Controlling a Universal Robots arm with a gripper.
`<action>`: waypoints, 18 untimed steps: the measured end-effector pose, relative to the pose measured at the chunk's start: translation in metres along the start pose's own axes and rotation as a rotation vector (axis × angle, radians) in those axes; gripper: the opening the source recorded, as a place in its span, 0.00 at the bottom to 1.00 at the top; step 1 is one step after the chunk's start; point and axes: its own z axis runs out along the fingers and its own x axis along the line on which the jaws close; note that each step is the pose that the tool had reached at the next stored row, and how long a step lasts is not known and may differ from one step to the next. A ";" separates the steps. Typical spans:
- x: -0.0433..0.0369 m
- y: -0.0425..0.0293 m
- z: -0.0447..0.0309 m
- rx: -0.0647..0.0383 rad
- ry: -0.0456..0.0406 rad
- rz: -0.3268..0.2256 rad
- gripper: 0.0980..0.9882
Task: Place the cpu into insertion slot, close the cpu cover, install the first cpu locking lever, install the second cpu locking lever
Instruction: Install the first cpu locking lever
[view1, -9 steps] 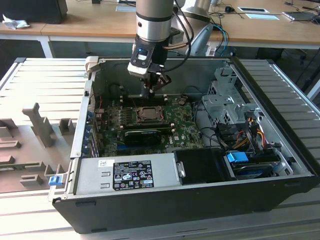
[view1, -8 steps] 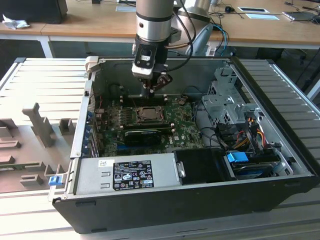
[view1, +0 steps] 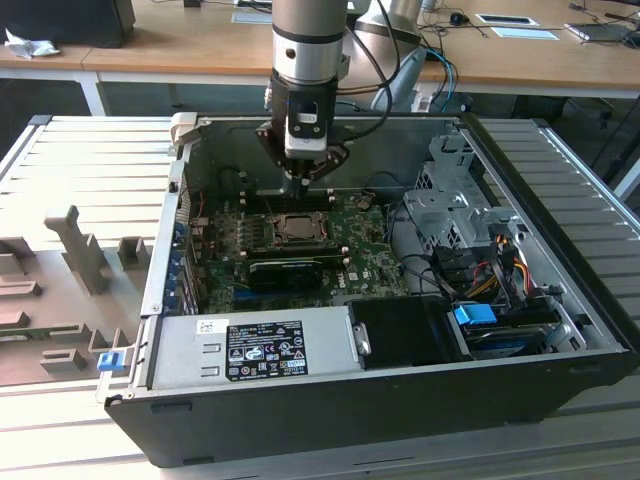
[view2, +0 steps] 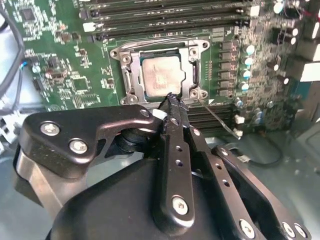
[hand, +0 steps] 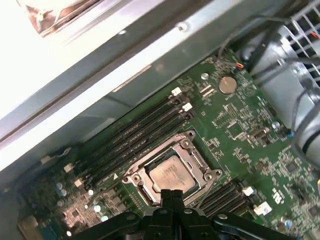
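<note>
While the chip (view2: 161, 75) lies seated beneath its lowered cover (view2: 131, 82), the end effector (view2: 171, 98) hovers just beside it, pinched closed and empty. Probably narrowed so as to press the lever (view2: 217, 120).

Soft, even light filled the exterior view; the inside of the open black metal computer case (view1: 400, 410) was dimmer than the pale grey ribbed table (view1: 60, 150) around it. In the first wrist view, a pale surface (hand: 30, 45) beyond the grey metal case wall (hand: 150, 65) was burnt out to white glare. In the second wrist view the green circuit board (view2: 65, 75) was brightly lit, the pale silvery square cpu (view2: 162, 75) had a mild sheen, and the black hand (view2: 171, 97) was dark, with highlights on its edges.
</note>
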 end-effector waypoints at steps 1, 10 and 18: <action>0.0000 0.0000 0.0001 0.000 -0.0003 -0.024 0.01; 0.0038 -0.0024 0.0026 -0.011 -0.0140 -0.148 0.01; 0.0038 -0.0025 0.0050 -0.010 -0.0114 -0.335 0.01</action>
